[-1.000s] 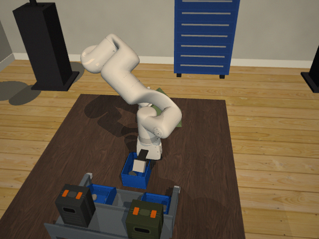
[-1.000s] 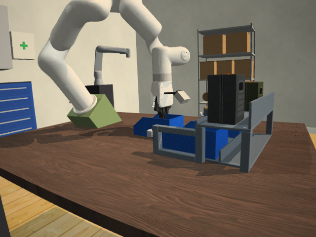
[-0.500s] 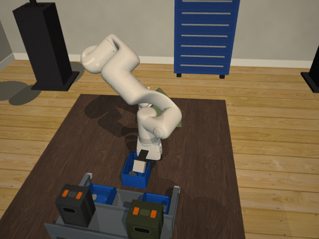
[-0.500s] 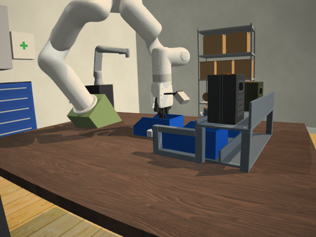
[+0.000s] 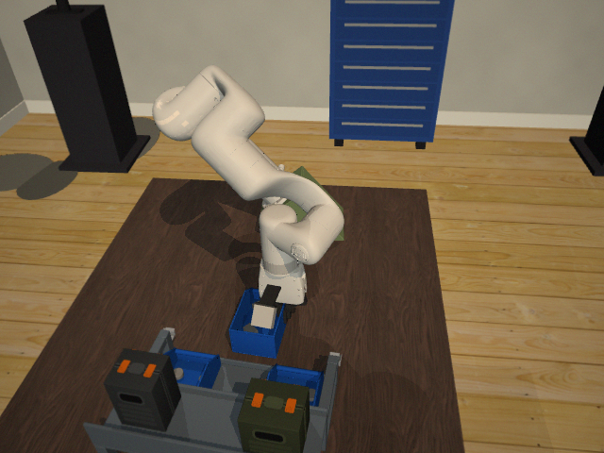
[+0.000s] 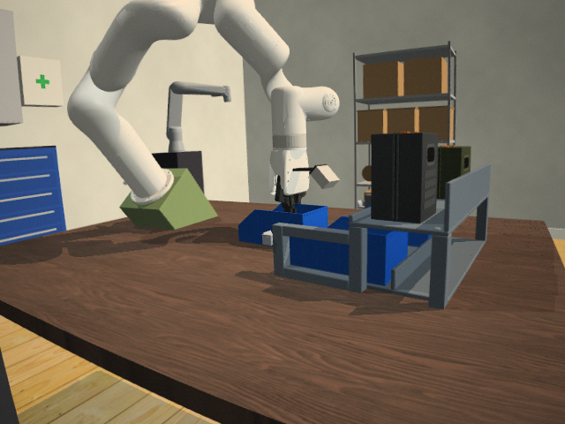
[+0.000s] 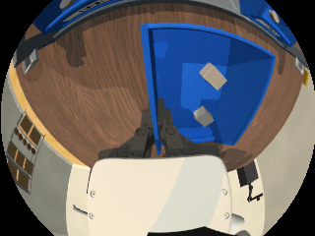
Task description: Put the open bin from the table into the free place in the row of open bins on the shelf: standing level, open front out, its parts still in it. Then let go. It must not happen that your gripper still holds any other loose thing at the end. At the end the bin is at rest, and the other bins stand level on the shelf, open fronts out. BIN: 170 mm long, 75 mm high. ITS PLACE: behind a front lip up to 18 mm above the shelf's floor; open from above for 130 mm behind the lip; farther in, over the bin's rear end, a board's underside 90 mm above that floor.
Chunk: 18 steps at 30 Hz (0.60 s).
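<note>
The open blue bin [image 5: 253, 343] [image 6: 258, 226] [image 7: 243, 92] sits low at the table top, just in front of the grey shelf [image 5: 222, 392] [image 6: 314, 233]. Two small beige parts [image 7: 212, 75] [image 7: 204, 116] lie in it. My gripper [image 7: 157, 107] [image 6: 288, 208] [image 5: 289, 311] points straight down and is shut on the bin's thin side wall. The shelf holds two other blue bins, one on the left [image 5: 194, 368] and one on the right [image 5: 297, 378], with a free gap [image 5: 234, 385] between them.
A black case [image 5: 141, 390] [image 6: 403, 175] and a dark green case [image 5: 273, 414] [image 6: 454, 166] stand on the shelf's upper board. The arm's green base wedge [image 6: 177, 205] sits at the far side of the table. A low front lip [image 6: 310, 272] runs along the shelf.
</note>
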Each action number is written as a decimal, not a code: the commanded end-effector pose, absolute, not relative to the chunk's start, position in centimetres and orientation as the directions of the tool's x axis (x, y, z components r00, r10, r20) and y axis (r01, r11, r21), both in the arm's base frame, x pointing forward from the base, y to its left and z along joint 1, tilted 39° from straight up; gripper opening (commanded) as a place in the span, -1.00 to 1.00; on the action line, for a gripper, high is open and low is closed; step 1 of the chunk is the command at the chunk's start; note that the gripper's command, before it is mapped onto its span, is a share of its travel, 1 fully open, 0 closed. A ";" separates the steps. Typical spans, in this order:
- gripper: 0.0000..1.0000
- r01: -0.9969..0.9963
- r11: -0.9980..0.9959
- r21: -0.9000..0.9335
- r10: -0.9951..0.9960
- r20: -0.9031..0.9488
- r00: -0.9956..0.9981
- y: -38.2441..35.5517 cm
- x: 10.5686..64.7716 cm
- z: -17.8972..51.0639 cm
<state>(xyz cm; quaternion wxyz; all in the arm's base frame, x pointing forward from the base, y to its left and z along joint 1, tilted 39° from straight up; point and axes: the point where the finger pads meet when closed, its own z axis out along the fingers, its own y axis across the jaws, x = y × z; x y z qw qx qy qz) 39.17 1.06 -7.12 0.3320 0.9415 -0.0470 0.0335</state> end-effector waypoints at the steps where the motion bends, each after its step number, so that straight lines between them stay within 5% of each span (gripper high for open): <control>1: -1.00 -0.111 -0.776 0.621 -0.065 0.096 0.993 1.1 39.3 -7.1; 18: -1.00 -0.111 -0.776 0.621 -0.065 0.096 0.993 0.9 39.4 -7.4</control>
